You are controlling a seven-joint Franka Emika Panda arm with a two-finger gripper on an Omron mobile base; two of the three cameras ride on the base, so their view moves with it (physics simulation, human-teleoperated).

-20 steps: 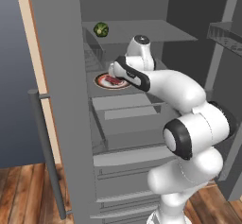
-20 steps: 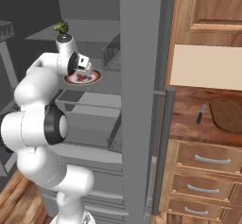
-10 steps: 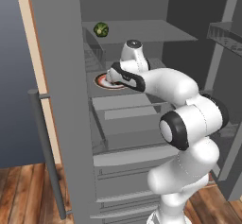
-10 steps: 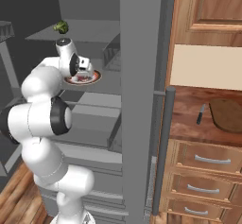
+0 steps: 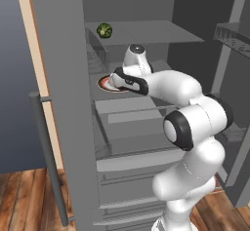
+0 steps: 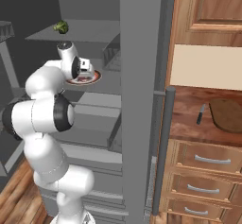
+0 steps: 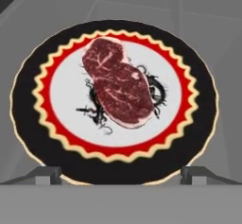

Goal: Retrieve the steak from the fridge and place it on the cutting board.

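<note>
The steak (image 7: 119, 88), a red marbled slab, lies in the middle of a round plate (image 7: 28, 119) with a black and red rim, on a shelf inside the open grey fridge (image 5: 63, 74). My gripper (image 7: 121, 175) hovers just above the plate's near edge. It is open, and its fingertips (image 7: 45, 173) stand wide apart with nothing between them. In the right base view the hand (image 6: 84, 67) sits over the plate (image 6: 94, 78), with a sliver of the steak (image 6: 83, 80) showing under it. The cutting board (image 6: 229, 115) lies on the countertop to the right of the fridge.
A small green vegetable (image 5: 104, 29) sits on the shelf above the plate. The thick fridge door (image 6: 139, 100) with its dark bar handle (image 6: 163, 147) stands between the arm and the counter. A knife (image 6: 201, 114) lies beside the board. Drawers (image 5: 132, 127) jut out below the plate shelf.
The arm has stretched deeper into the fridge, and the hand has come down closer over the plate with the steak.
</note>
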